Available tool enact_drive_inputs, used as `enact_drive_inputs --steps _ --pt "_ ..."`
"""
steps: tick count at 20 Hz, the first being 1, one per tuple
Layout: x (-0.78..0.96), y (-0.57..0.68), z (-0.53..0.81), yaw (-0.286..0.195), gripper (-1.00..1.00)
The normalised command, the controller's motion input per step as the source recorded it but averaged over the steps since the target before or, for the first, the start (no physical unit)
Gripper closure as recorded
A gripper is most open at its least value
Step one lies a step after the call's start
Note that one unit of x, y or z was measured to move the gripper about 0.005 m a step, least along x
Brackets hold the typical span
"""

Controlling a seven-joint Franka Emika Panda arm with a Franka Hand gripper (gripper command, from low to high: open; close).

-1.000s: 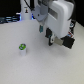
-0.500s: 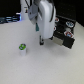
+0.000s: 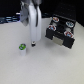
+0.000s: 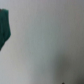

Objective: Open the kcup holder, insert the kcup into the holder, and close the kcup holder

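Cup (image 3: 22,48) stands on table (image 3: 45,70), at 9 o'clock of the tool (image 3: 31,44); holder (image 3: 61,31) at 3 o'clock. Tool's jaw state unreadable. Risk: an off-centre descent could topple the light cup.

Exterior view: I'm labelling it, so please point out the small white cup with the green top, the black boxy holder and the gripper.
Small white cup with green top (image 3: 22,48): exterior view, green top.
Black boxy holder (image 3: 61,32): exterior view, front face.
Gripper (image 3: 32,43): exterior view, lower tip.
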Motion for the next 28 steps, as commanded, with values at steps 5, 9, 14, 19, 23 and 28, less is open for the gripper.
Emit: enact_drive_inputs --steps 5,9,14,19,23,28 --pt "-0.29 -0.52 -0.45 -0.259 -1.0" --pt "-0.26 -0.49 -0.49 -0.25 -1.0" --pt "-0.13 -0.29 -0.42 -0.229 -1.0" --pt "0.01 -0.04 -0.3 -0.189 -1.0" --pt "0.0 -0.01 -0.18 -0.176 -1.0" --pt "-0.04 0.01 -0.03 -0.095 1.0"
